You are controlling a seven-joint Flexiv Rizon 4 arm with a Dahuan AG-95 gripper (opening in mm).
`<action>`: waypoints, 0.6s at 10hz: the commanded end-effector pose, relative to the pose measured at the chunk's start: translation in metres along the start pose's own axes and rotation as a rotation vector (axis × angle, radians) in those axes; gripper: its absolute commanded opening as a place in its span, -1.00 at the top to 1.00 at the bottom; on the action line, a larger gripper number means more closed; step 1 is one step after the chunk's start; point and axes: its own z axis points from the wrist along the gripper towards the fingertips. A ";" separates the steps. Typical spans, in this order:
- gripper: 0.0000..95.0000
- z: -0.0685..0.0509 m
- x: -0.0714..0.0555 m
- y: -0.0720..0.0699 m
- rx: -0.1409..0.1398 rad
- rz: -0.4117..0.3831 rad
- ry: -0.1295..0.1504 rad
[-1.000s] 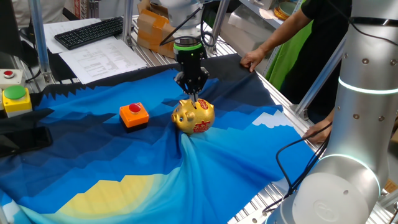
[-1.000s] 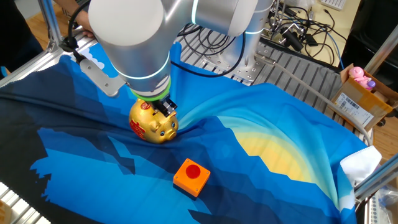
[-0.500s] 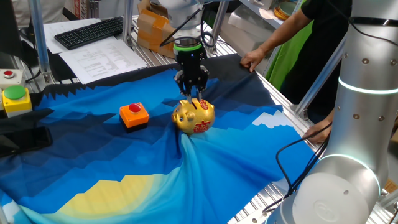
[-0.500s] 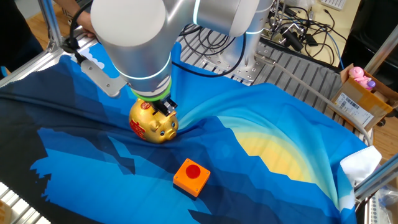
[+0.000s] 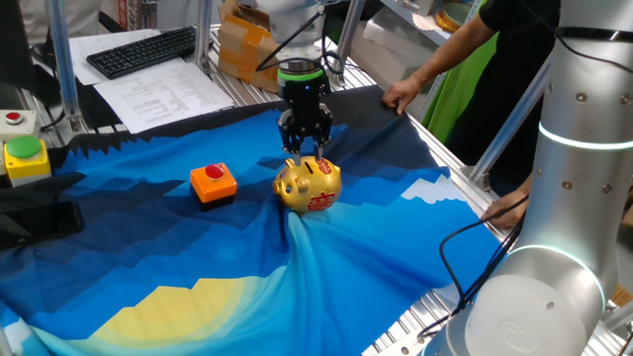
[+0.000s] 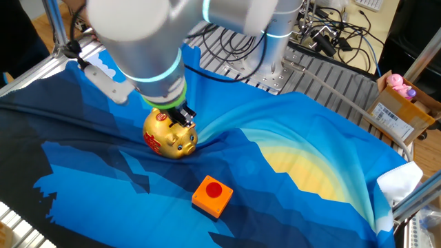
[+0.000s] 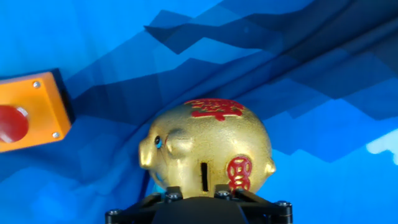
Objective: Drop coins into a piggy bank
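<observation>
The shiny gold piggy bank (image 5: 309,186) with red markings stands on the blue cloth; it also shows in the other fixed view (image 6: 169,136) and in the hand view (image 7: 208,146). My gripper (image 5: 306,154) hangs straight above the bank's back, its fingers spread apart and holding nothing. In the hand view the dark slot (image 7: 203,177) lies right under the gripper's black body at the bottom edge. No coin shows between the fingers or loose on the cloth.
An orange square block (image 5: 213,182) with a red round top sits left of the bank, seen also in the other views (image 6: 211,195) (image 7: 28,118). The cloth bunches in a ridge in front of the bank. A person (image 5: 465,59) stands at the table's far right edge.
The gripper's fingers were together at the bank's back a second ago. Now they are spread and the hand has lifted slightly. The bank has not moved.
</observation>
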 end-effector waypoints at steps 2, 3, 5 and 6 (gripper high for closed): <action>1.00 -0.010 0.003 0.017 -0.074 -0.022 -0.016; 1.00 -0.016 0.006 0.026 -0.101 -0.027 -0.041; 1.00 -0.021 0.009 0.035 -0.115 -0.048 -0.061; 1.00 -0.024 0.011 0.038 -0.134 -0.060 -0.059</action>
